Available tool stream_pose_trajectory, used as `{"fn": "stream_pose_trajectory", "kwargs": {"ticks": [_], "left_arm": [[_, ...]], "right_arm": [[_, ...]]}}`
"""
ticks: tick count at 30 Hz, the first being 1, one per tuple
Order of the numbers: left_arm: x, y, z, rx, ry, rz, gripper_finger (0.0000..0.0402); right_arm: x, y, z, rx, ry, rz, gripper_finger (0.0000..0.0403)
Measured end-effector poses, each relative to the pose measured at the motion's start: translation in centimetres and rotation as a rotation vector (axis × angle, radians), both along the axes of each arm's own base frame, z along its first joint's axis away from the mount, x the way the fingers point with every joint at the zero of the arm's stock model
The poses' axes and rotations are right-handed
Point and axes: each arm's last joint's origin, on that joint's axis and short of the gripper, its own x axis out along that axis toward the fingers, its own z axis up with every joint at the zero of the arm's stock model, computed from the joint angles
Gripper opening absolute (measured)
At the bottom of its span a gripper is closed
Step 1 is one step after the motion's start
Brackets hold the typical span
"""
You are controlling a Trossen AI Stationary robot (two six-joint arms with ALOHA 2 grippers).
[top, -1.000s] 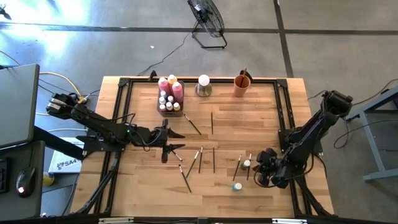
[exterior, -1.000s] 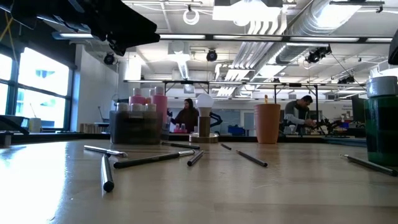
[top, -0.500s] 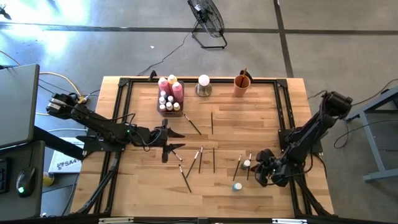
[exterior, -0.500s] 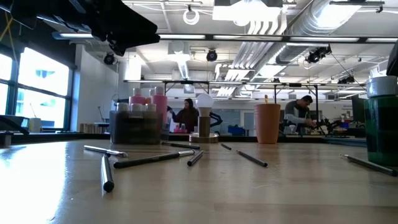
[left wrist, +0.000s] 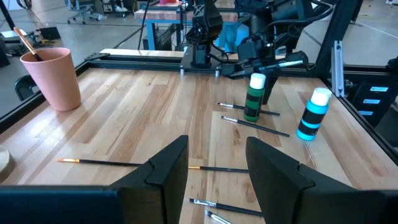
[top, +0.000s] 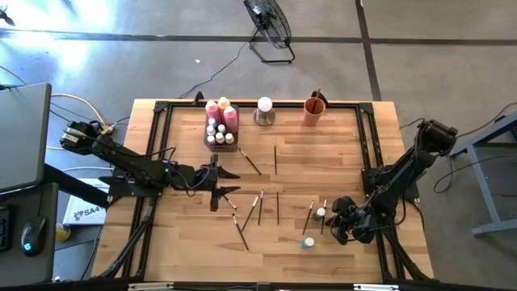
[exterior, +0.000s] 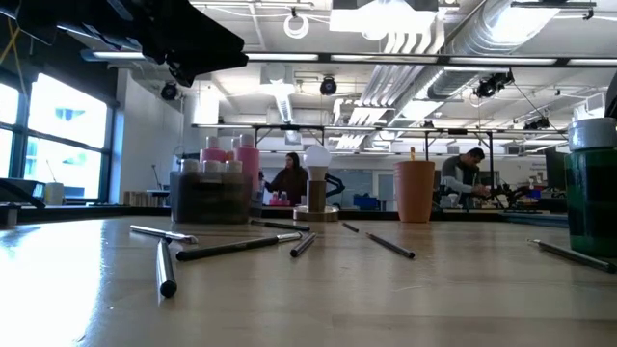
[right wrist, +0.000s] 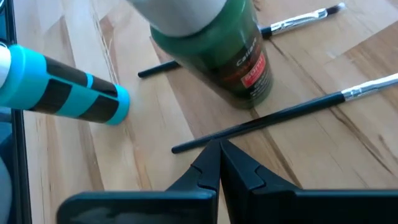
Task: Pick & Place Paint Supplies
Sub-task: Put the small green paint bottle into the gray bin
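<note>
My right gripper (right wrist: 219, 147) is shut, slanting down at the table's near right. Its tips stand at the dark handle of a thin paintbrush (right wrist: 280, 115) lying flat beside a standing green bottle (right wrist: 230, 56). A blue bottle (right wrist: 68, 93) stands close by, nearer the front edge (top: 308, 242). My left gripper (left wrist: 217, 168) hovers open over the left middle (top: 233, 183) with nothing between its fingers. More brushes (top: 260, 208) lie scattered mid-table. Pink, yellow and tiny white-capped bottles stand in the grey tray (top: 220, 129) at the far edge. My right gripper has its shut fingertips (right wrist: 211, 155) right at the brush's dark handle (right wrist: 205, 140), near its free end, coming slanted from above and across the brush. I cannot tell whether they touch it. The brush lies flat on the table.
An orange cup (top: 313, 109) holding a brush and a white ball on a metal base (top: 264, 111) stand at the far edge. A black frame (top: 161, 107) runs around the tabletop. Bare wood lies between the scattered brushes and the far edge.
My right gripper has tipped a little further down and edged toward the front edge, still shut.
</note>
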Motion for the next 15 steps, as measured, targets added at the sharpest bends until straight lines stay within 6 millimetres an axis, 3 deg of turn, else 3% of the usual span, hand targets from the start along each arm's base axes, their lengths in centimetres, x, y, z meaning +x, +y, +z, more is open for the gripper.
{"fn": "stream_pose_trajectory", "kwargs": {"ticks": [15], "left_arm": [[-0.02, 0.0, -0.11, 0.003, 0.011, 0.0, 0.0159]], "right_arm": [[-0.02, 0.03, -0.01, 0.003, 0.008, 0.01, 0.0002]]}}
